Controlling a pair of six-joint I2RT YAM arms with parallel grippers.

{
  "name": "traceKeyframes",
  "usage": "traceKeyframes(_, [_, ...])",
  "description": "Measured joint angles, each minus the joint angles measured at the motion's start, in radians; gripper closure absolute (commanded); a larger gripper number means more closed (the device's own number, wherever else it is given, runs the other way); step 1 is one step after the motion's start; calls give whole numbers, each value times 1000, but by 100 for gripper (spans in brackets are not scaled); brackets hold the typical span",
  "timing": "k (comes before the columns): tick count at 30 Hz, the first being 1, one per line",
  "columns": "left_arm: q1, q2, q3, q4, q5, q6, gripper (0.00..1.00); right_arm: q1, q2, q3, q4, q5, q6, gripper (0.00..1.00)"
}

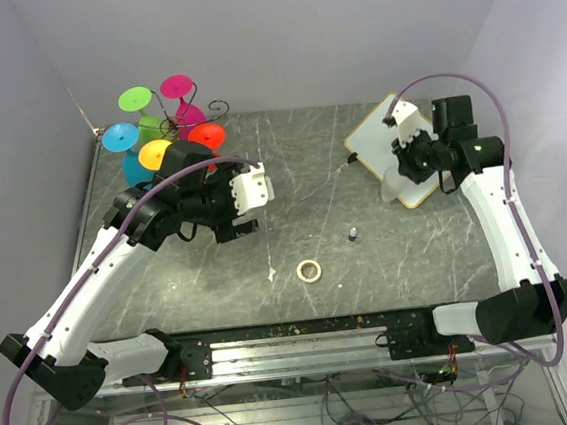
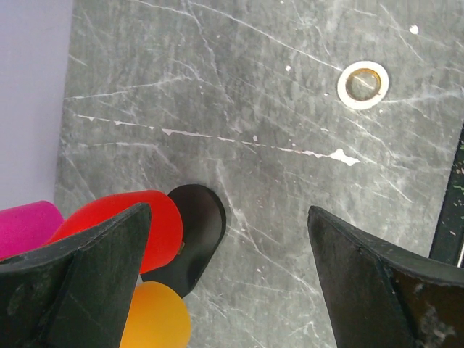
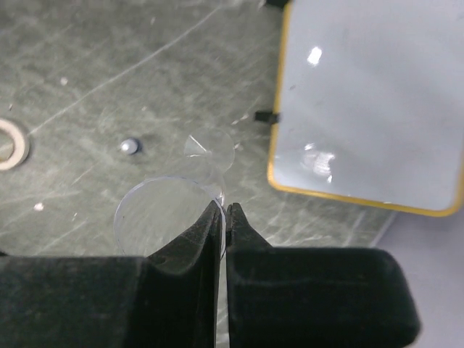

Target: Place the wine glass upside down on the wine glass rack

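Closure is seen at the right gripper (image 3: 223, 212): its jaws are pressed together on the thin edge of the clear wine glass (image 3: 163, 214), low in the right wrist view, near a yellow-edged white board (image 3: 362, 101). The left gripper (image 2: 228, 214) is spread wide open. The wine glass rack (image 1: 217, 108) is seen upper left in the top view, hung with coloured glasses (image 1: 135, 98).

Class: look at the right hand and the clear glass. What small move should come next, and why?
Probably a short lift straight up. The right hand appears shut on the rim of the glass, which is down by the tray. The rack is far across the table, so the glass should clear the surface before it travels.
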Motion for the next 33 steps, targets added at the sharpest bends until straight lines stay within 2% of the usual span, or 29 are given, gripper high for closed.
traceKeyframes(7, [0, -2, 2, 64, -54, -92, 0, 0, -10, 190, 56, -2, -16, 100])
traceKeyframes(12, [1, 0, 37, 82, -86, -148, 1, 0, -46, 208, 125, -105, -30, 100])
traceKeyframes(18, [1, 22, 147, 132, -149, -249, 4, 0, -90, 187, 275, -254, -1, 100])
traceKeyframes(26, [2, 78, 267, 287, -296, -513, 12, 1, -57, 201, 487, -370, 198, 100])
traceKeyframes(33, [4, 161, 373, 352, -302, -775, 18, 1, 19, 266, 622, -468, 421, 100])
